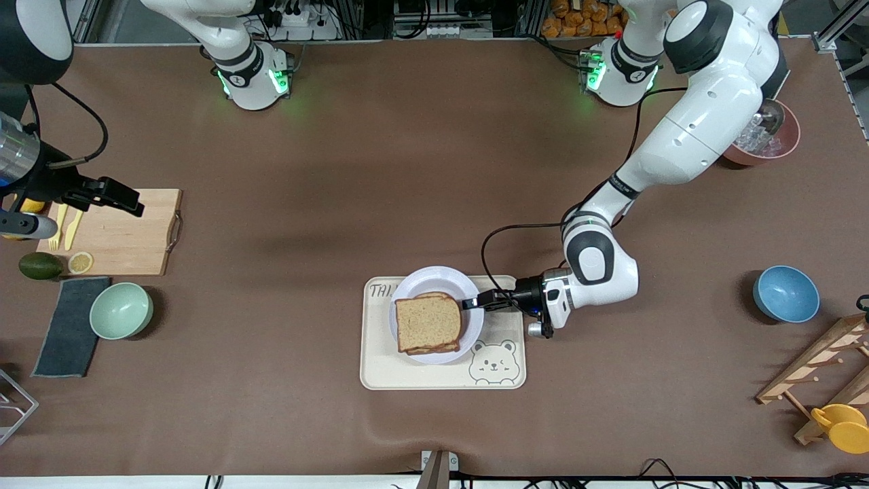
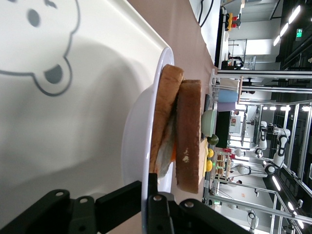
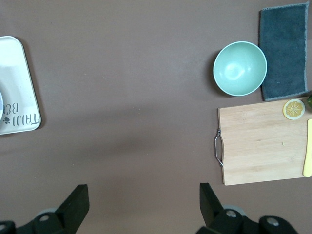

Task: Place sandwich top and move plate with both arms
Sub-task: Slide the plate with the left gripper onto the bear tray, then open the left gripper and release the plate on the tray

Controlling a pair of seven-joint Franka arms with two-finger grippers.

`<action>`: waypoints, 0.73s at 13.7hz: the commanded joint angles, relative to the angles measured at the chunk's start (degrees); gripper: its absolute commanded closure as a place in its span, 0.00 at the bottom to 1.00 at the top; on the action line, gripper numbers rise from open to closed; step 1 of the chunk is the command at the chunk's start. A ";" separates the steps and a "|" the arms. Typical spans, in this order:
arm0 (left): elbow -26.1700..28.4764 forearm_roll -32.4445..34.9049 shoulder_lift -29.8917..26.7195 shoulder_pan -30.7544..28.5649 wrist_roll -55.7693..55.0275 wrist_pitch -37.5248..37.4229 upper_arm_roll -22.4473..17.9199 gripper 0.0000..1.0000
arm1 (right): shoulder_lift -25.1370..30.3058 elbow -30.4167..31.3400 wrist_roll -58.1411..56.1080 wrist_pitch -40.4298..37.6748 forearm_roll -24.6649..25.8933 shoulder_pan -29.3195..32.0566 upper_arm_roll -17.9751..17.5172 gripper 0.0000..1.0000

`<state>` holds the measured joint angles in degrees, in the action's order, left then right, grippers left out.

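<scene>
1. Front view, starting at the right arm's end of the worktop (image 1: 434, 170): the right gripper (image 1: 121, 196) hangs over the wooden cutting board (image 1: 119, 234), its jaws spread wide and holding nothing. This arm waits, likely parked clear so the other can work at the tray.
2. By the board lie a lemon slice (image 1: 80, 262), an avocado (image 1: 39, 265), a dark cloth (image 1: 68, 326) and a mint-green bowl (image 1: 121, 310).
3. Mid-worktop, the cream bear-printed tray (image 1: 502, 370) carries the plate (image 1: 434, 277).
4. The sandwich top (image 1: 428, 322) already lies on the lower slice, edges roughly matched, so placing looks done and moving the plate remains.
5. The left gripper (image 1: 476, 303) is clamped on the plate's rim at the side toward the left arm's end. The left wrist view shows the rim (image 2: 146, 161) pinched edge-on between its jaws, a sensible hold for lifting or dragging.
6. The top slice is brown wholemeal, squarish, with a darker crust; in the wrist view an orange-yellow filling (image 2: 168, 153) peeks between the slices.
7. A blue bowl (image 1: 786, 293) sits toward the left arm's end.
</scene>
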<state>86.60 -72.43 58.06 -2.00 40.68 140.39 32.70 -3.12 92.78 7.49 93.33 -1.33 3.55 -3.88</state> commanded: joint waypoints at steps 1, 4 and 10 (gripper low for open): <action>-2.93 -1.93 1.62 0.68 1.59 -0.38 -0.36 1.00 | 0.22 0.12 -0.37 -0.17 0.63 0.76 -0.52 0.00; -3.81 -1.93 2.50 1.03 1.94 -0.38 -0.45 1.00 | 0.22 0.12 -0.37 -0.17 0.63 0.76 -0.52 0.00; -4.43 -1.05 2.24 1.91 3.61 -0.38 -2.64 0.32 | 0.22 0.12 -0.37 -0.17 0.63 0.76 -0.52 0.00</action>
<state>83.88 -72.43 60.20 -1.25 42.54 140.38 31.21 -3.12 92.78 7.49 93.33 -1.33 3.55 -3.88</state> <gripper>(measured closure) 0.863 0.000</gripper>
